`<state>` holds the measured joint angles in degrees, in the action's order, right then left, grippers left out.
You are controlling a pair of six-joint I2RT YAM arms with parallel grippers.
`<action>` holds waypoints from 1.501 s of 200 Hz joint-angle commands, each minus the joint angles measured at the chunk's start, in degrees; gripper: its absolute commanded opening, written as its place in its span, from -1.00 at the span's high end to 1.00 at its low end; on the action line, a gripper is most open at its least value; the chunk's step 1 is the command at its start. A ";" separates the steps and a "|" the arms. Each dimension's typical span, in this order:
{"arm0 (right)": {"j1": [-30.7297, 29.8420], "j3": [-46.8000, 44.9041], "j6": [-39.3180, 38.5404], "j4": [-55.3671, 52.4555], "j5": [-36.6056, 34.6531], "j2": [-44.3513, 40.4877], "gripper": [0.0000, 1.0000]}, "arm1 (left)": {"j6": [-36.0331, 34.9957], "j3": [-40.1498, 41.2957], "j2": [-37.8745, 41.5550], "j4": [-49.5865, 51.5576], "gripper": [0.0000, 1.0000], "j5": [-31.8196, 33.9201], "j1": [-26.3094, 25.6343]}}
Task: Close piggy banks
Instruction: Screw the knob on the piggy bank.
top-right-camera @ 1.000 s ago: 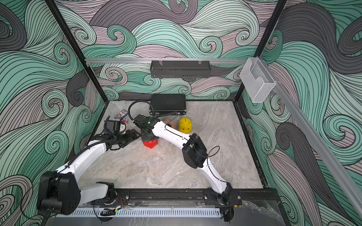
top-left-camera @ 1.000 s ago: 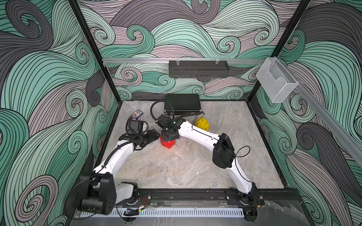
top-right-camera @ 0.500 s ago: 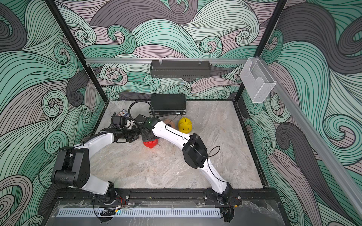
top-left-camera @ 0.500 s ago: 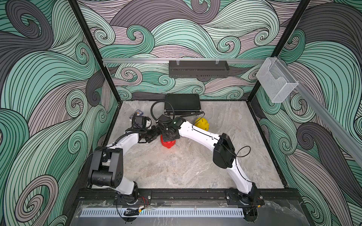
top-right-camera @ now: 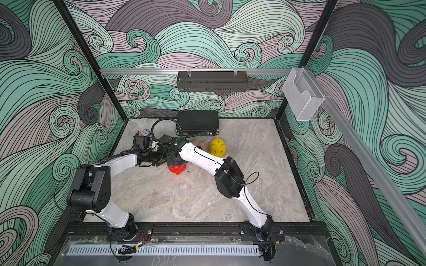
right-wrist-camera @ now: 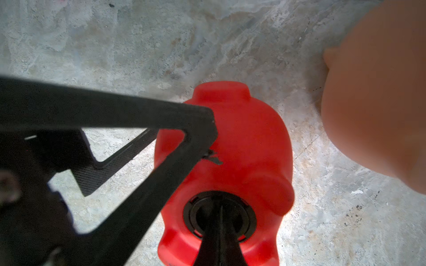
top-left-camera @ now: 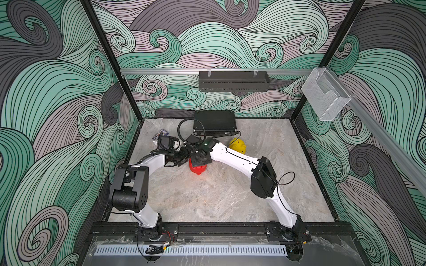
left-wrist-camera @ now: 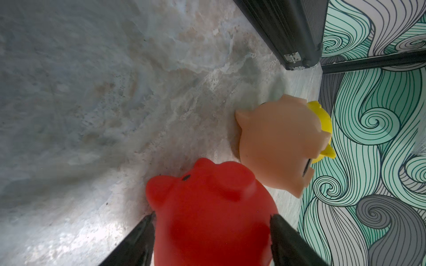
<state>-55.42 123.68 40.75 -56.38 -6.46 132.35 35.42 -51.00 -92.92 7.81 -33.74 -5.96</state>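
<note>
Both top views are showing the red piggy bank (top-left-camera: 197, 169) poking out under the arms on the tabletop (top-left-camera: 207, 195). In the left wrist view we're seeing the left hand (left-wrist-camera: 212, 215) closing on its sides; in the right wrist view, the right hand (right-wrist-camera: 219, 207) pinched shut, tips on the black plug (right-wrist-camera: 244, 221) in its belly, peach piggy bank (left-wrist-camera: 276, 142) just beside

Marble-look tabletop (top-left-camera: 207, 195): scuffed, with dark specks. Black case (top-left-camera: 214, 122): closed, lying flat at the rear edge against the back wall. Small printed box (top-left-camera: 161, 133): near the rear left corner, partly hidden. Black slotted tray (top-left-camera: 234, 81): hanging on the aluminium rail (top-left-camera: 161, 71). Clear plastic holder (top-left-camera: 325, 96): fixed high on the right-hand side. Walls (top-left-camera: 46, 92): wave-patterned.
</note>
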 commanded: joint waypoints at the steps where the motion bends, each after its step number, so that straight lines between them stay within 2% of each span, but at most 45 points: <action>1: 0.54 -1.61 1.27 -3.84 -0.05 1.77 1.00 | 0.00 0.86 -1.69 3.64 -0.48 1.61 -0.55; 43: 0.84 0.74 4.40 -4.94 0.20 2.42 1.00 | 0.35 2.59 -2.16 3.21 -0.42 1.58 -0.63; 101: 1.53 5.12 15.76 -10.47 -0.49 4.05 1.00 | 1.01 3.66 -2.38 2.84 -0.40 1.82 -0.63; 143: 2.39 7.15 22.78 -10.50 4.68 5.57 1.00 | 1.06 3.77 -2.40 3.08 -0.40 1.88 -0.64; 300: 3.17 6.53 29.40 -10.46 7.93 4.17 1.00 | 0.62 2.51 -1.76 4.78 -0.40 2.54 -0.56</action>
<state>-52.97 131.63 68.58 -64.97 1.34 136.00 37.12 -49.45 -93.54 5.13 -33.12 -6.07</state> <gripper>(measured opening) 0.056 0.703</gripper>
